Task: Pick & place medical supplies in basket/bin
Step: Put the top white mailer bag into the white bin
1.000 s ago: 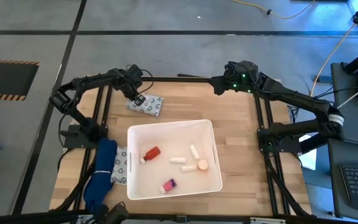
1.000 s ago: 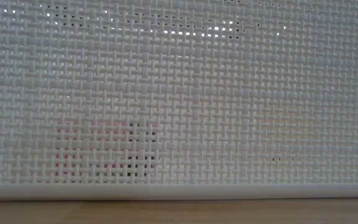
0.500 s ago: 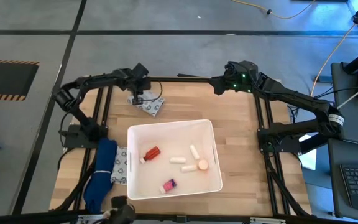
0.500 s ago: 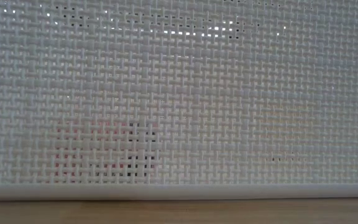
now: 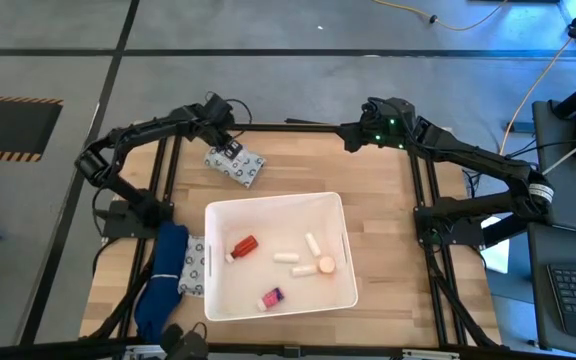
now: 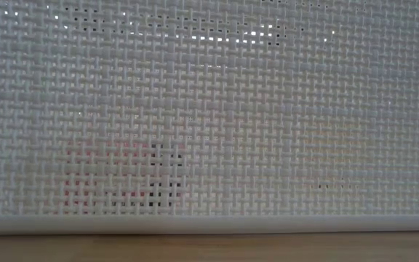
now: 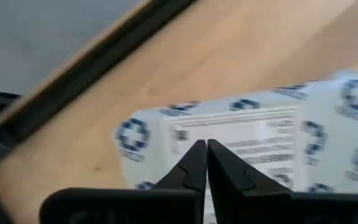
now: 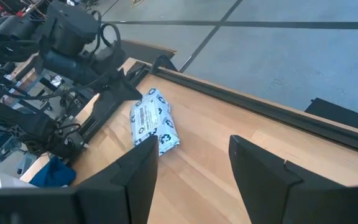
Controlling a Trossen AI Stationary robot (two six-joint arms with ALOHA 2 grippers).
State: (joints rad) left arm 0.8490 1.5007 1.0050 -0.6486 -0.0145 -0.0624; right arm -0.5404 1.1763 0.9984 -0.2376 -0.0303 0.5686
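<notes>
A grey-white patterned packet [image 5: 238, 167] lies on the wood at the far left, also seen in the right wrist view as packet [image 8: 155, 126]. My left gripper [image 5: 230, 150] is shut, slanting down onto the packet's far end, with its tips [image 7: 205, 145] over the printed label. The white bin [image 5: 214, 290] stands at mid-table and holds a red bottle [image 5: 243, 246], two white tubes [image 5: 312, 243], an orange-capped vial [image 5: 324, 265] and a pink-purple-capped vial [image 5: 271, 297]. My right gripper [image 8: 194, 168] waits open and raised at the far right. My left gripper's shut fingertips stand at the packet's printed label [image 7: 229, 134], coming from above at a slant from the far side. Whether they touch it or pinch its wrapper, I cannot tell. The packet lies flat on the table.
A second patterned packet [image 5: 195, 265] and a blue bundle [image 5: 163, 280] lie against the bin's left side. A white lattice wall [image 6: 209, 109] fills the low view. Black frame rails [image 5: 298, 126] edge the table's far side. Bare wood lies right of the far packet.
My left gripper has risen a little over the packet and tipped, its fingers staying shut. The packet remains on the table at the far left.
</notes>
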